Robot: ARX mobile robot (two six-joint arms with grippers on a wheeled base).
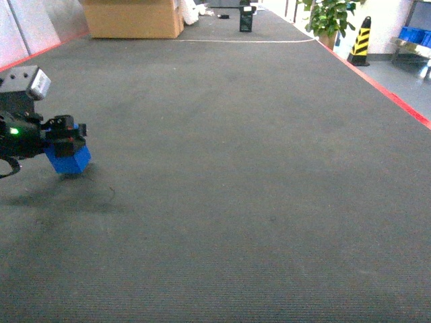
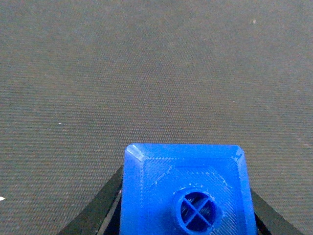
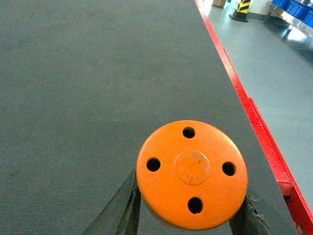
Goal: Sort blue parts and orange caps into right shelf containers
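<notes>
Left tool (image 1: pixel 67 142) grips one blue part (image 1: pixel 69 160); right tool (image 3: pixel 188 220), one orange cap (image 3: pixel 191 174).

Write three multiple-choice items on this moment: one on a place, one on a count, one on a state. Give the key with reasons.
1. Where in the head view is the blue part?
A. far left, held just above the mat
B. centre of the mat
C. beside the cardboard box

2. How many dark holes show in the orange cap top?
A. two
B. four
C. six

3. What state is the left gripper in?
A. open and empty
B. shut on the blue part
C. out of view

Key: 1 A, the part sits at the left edge with its shadow on the grey mat below. 2 B, the right wrist view shows four holes around the centre disc. 3 B, black fingers flank the part on both sides.
</notes>
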